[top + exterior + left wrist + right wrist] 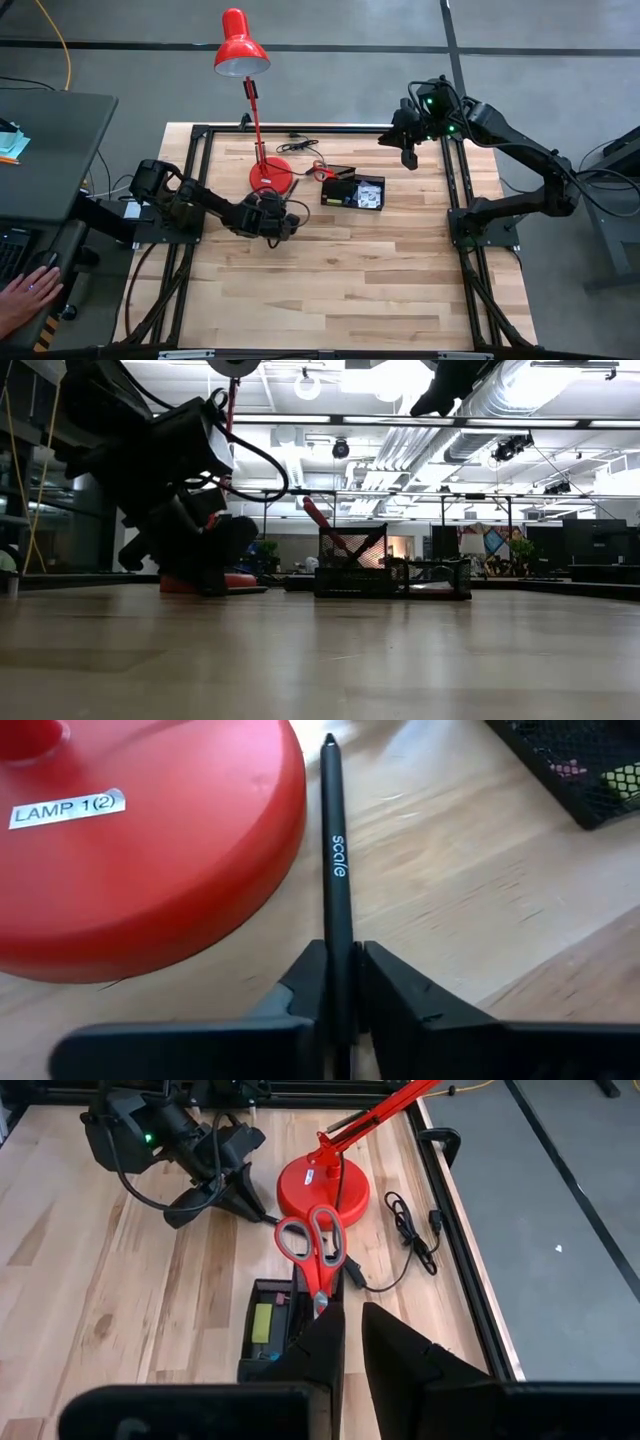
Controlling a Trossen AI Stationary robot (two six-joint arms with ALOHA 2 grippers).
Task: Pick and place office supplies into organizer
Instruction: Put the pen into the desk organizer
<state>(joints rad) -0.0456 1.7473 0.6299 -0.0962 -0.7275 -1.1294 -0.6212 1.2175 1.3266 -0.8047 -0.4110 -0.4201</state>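
Pinching a pen (337,870) beside the lamp base (130,850), left fingers (300,985) work; scissors (318,1255) sit in the organizer (352,191); right fingers (400,1350) nearly together, empty.

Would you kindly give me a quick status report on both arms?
Left gripper closing on pen beside lamp base. Right gripper hovering above organizer, holding nothing. Scissors already standing in organizer.

The high view looks straight down; the low view looks level across the table (320,660). Wrist views look past their jaws, sharing the lamp base (130,850).
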